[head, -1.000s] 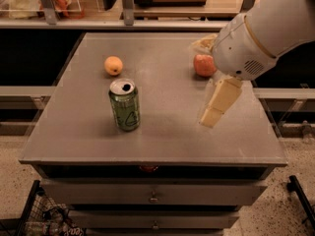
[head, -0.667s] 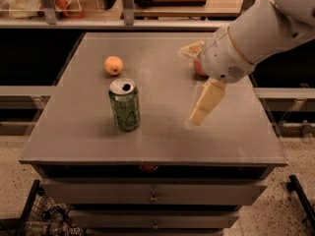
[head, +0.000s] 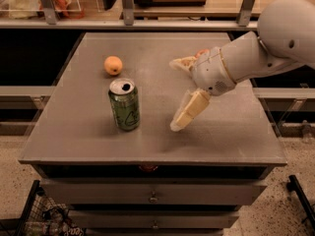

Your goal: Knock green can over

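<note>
Two fingers, spread wide with nothing between them, are all I bring to this job. My gripper hangs low over the table, to the right of the green can and clear of it, with bare tabletop between us. I hold the jaws open because nothing needs pinching here. I judge the lower finger, slanting down toward the tabletop, will serve as a paddle for a sideways sweep to the left. My arm reaches in from the right, so the can's right wall is the side I can strike.

The can stands upright toward the front left of the table, well in from the edge. Its silver top shows a dark drinking hole, and its green wall carries dark markings. It is taller than the orange fruit that sits behind it, near but not touching. Being narrow and tall, it should tip if I hit it high on the wall. A low hit might only slide it.
</note>
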`<state>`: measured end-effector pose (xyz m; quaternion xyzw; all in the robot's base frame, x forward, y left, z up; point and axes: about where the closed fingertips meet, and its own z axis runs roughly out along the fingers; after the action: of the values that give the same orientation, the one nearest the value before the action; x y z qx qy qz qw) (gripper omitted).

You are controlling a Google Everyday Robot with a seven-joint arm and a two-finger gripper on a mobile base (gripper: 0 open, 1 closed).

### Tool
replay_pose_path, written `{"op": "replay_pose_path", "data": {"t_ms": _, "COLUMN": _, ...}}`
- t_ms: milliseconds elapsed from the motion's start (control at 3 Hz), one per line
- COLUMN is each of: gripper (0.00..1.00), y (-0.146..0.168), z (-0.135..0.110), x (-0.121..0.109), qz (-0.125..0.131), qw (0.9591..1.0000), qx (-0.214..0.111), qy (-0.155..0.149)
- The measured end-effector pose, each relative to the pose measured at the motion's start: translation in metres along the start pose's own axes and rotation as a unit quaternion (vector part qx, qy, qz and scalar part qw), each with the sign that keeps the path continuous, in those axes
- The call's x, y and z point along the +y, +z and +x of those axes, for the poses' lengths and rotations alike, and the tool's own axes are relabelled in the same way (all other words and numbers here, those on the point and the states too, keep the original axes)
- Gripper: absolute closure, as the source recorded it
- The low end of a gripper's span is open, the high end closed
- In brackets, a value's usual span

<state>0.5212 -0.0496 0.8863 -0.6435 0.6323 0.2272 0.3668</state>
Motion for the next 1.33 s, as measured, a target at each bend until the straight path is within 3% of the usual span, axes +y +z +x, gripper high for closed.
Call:
{"op": "replay_pose_path", "data": {"t_ms": 333, "gripper": 0.0, "y": 0.016, "z": 0.003, "x": 0.0, "qz": -0.013, "qw": 0.9984, "qx": -0.051, "qy": 0.021}}
{"op": "replay_pose_path", "data": {"t_ms": 667, "gripper": 0.0, "y": 0.028, "z": -0.001, "x": 0.005, "qz": -0.028, "qw": 0.9931, "qx": -0.106, "qy": 0.043}}
{"op": "replay_pose_path", "data": {"t_ms": 1333, "gripper": 0.0, "y": 0.043, "z": -0.031, "x": 0.016, "qz": -0.037, "qw": 0.9776, "qx": -0.195, "qy": 0.068}}
